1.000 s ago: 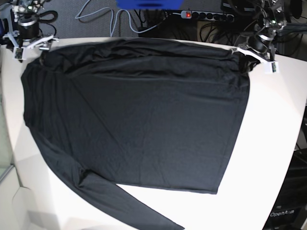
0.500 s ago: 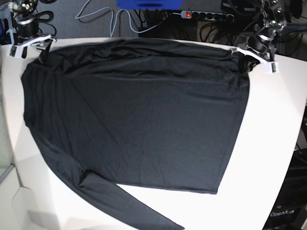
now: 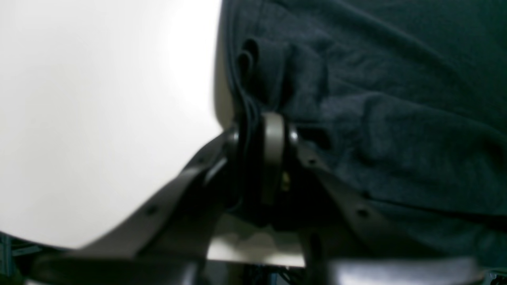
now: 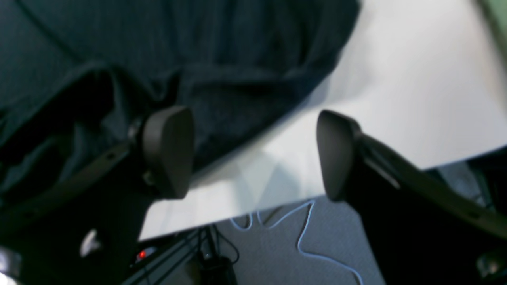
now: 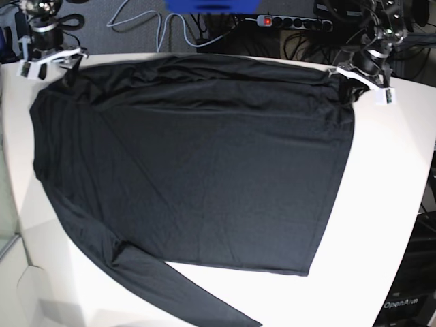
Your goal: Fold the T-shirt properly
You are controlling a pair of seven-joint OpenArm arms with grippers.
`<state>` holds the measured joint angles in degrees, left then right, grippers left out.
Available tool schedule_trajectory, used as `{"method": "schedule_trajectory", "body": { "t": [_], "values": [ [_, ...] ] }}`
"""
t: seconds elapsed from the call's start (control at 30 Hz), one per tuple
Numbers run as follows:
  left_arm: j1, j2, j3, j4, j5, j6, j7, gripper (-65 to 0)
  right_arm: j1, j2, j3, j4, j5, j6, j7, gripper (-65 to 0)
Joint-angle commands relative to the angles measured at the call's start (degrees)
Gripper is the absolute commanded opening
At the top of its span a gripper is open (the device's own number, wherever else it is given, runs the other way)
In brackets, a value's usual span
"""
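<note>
The T-shirt [image 5: 197,163] lies spread across the surface [image 5: 388,204], unmoved. The left gripper [image 3: 257,158] stays clamped on its far corner; the right gripper [image 4: 253,154], fingers apart, has edged closer, likely to grasp.

Left pincer [image 3: 257,158] clamped (right pincer [image 4: 253,154] agape).
</note>
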<state>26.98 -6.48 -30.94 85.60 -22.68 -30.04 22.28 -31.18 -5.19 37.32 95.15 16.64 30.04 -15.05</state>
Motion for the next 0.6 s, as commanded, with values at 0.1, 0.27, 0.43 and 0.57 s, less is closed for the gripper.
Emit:
{"method": "schedule_trajectory", "body": {
  "t": [0.1,0.27,0.43,0.57],
  "values": [
    [0.58,-0.24,0.04,0.24,1.62,0.37,2.55,-58.3,-0.34,0.49,0.09,0.80,0.81,0.16,1.64,-18.3],
    [0.58,-0.24,0.04,0.24,1.62,0.37,2.55,-58.3,-0.07,0.40,0.09,-1.04,0.89,0.16,1.64,-18.3],
    [0.58,-0.24,0.04,0.33,1.62,0.37,2.55,-58.3,1.07,0.49,0.17,-3.68,0.81,0.16,1.64,-18.6],
    [0.58,-0.24,0.04,0.33,1.62,0.37,2.55,-58.3,1.16,0.58,0.09,-3.86,0.81,0.16,1.64,-21.5]
  ]
}}
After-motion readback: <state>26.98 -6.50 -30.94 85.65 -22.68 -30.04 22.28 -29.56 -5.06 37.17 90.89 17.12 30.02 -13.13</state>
